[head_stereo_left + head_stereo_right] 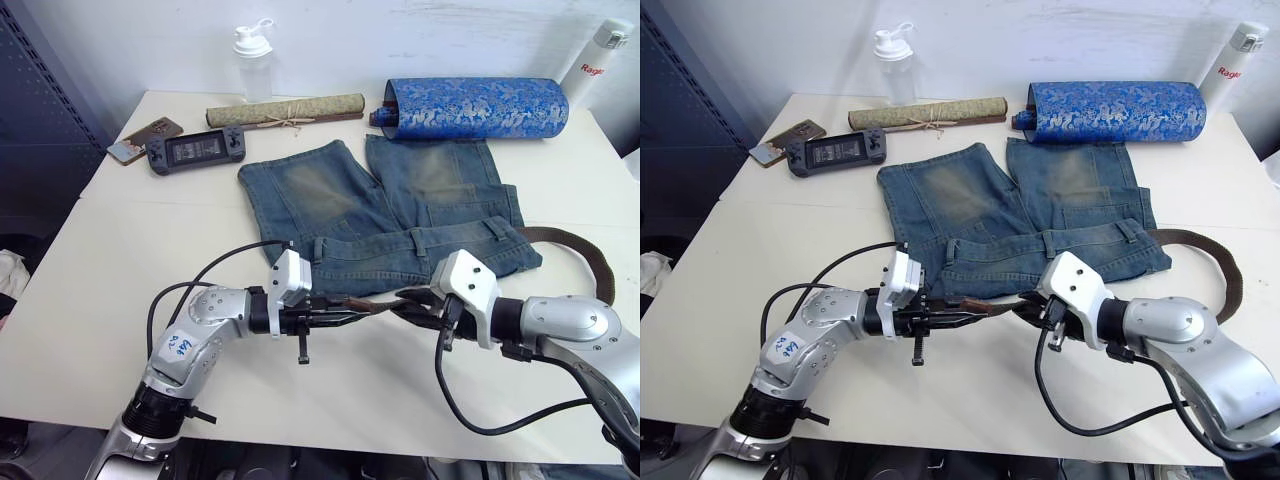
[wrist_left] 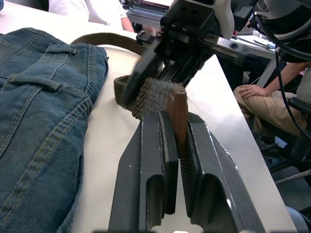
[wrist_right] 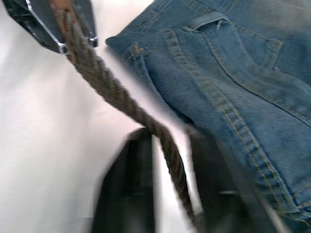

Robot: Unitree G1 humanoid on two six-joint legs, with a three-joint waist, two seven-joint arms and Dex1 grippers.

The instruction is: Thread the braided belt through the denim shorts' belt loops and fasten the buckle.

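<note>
**Mid-handover: belt end pinched in the left gripper only, in front of the waistband**

Roughly, both arms meet over bare table just in front of the denim shorts point(image 1: 400, 215), which lie flat with the waistband toward the robot and the legs pointing away toward the blue patterned roll point(image 1: 470, 107).

- Left gripper point(image 1: 350, 309): fingers point(image 2: 160, 160) nearly closed, clamped on the brown leather end tab of the braided belt point(image 2: 155, 97). The tab sits edge-on between the pads, woven strap emerging beyond the tips.
- Right gripper point(image 1: 412, 300): reaches in from the other side, tips close to the left's. Its wrist view shows the strap running down between its two fingers point(image 3: 131, 189); they stand narrow about it, and they are opening, not gripping.
- Rest of the belt curves round the shorts' right side and lies on the table there point(image 1: 585, 255). The buckle I cannot pick out.
- Belt loops point(image 1: 417, 243): upright denim strips across the waistband. From the head views none plainly carries the belt; the strap lies outside the cloth.

Judgement on the why: holding the stiff tab in the left claw, with the strap loose between the right's open fingers, keeps a short length that can be aimed, where a floppy woven end would buckle against a loop. Held low and parallel to the waistband, it lines up for the nearest loop. Threading looks barely begun.

Risk: the loops lie flat against the denim, so the tab may skid over rather than under.
</note>
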